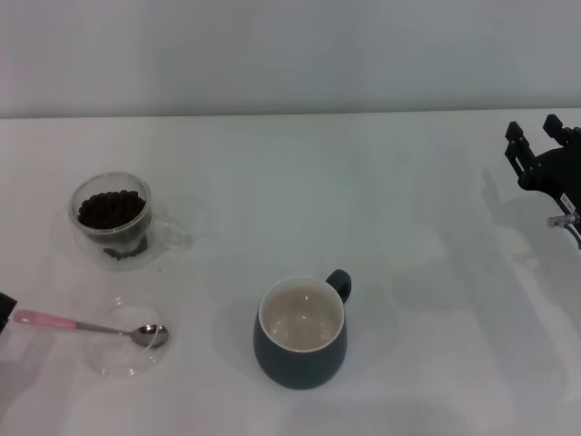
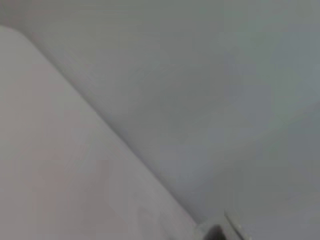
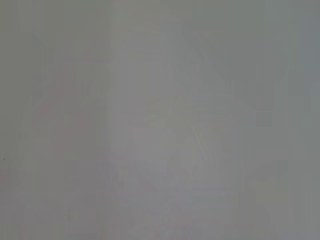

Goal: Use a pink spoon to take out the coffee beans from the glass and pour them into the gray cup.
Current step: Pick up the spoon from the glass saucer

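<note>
In the head view the pink spoon [image 1: 91, 326] lies with its metal bowl on a flat clear saucer [image 1: 123, 359] at the front left, its pink handle pointing left. The glass [image 1: 113, 221] stands behind it, holding the coffee beans [image 1: 111, 210]. The gray cup [image 1: 301, 333] stands at the front centre, with a cream inside that looks empty and its handle at the far right. Only a dark corner of my left gripper [image 1: 4, 311] shows at the left edge, just beside the spoon's handle tip. My right gripper [image 1: 533, 130] is open and empty at the far right, away from everything.
The white table [image 1: 381, 200] runs back to a pale wall. Both wrist views show only blurred pale surface.
</note>
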{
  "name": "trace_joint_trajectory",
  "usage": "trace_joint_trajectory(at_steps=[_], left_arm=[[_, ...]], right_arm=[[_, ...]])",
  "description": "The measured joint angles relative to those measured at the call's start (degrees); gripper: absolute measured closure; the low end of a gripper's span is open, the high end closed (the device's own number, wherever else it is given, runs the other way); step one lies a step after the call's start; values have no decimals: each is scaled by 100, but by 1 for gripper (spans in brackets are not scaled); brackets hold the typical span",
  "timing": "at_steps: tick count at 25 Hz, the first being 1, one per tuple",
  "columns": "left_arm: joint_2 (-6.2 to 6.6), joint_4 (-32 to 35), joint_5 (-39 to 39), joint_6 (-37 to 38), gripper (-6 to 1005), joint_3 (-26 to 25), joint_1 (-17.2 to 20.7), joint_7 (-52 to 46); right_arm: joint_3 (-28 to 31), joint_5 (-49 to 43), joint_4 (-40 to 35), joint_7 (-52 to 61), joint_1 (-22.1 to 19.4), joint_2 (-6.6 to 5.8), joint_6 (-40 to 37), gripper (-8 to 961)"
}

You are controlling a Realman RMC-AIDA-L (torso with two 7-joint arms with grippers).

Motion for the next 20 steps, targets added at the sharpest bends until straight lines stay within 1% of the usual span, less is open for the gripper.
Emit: trace_joint_trajectory(at_steps=[4,11,17,20], left_arm=[[-23,-34,109,-325,124,13,-127,-101],[-22,5,312,-399,124,17,-252,-372],[-26,10,369,-401,127,18,-272,-472],[-29,10,370,-401,170,18,-274,-518]], right_arm=[[2,-1,8,-2,-1,-1,13,410],[2,-1,19,-3,1,4,29,410],[2,-1,26,-3,-9,6,40,410],[2,4,26,-2,-19,6,46,410]])
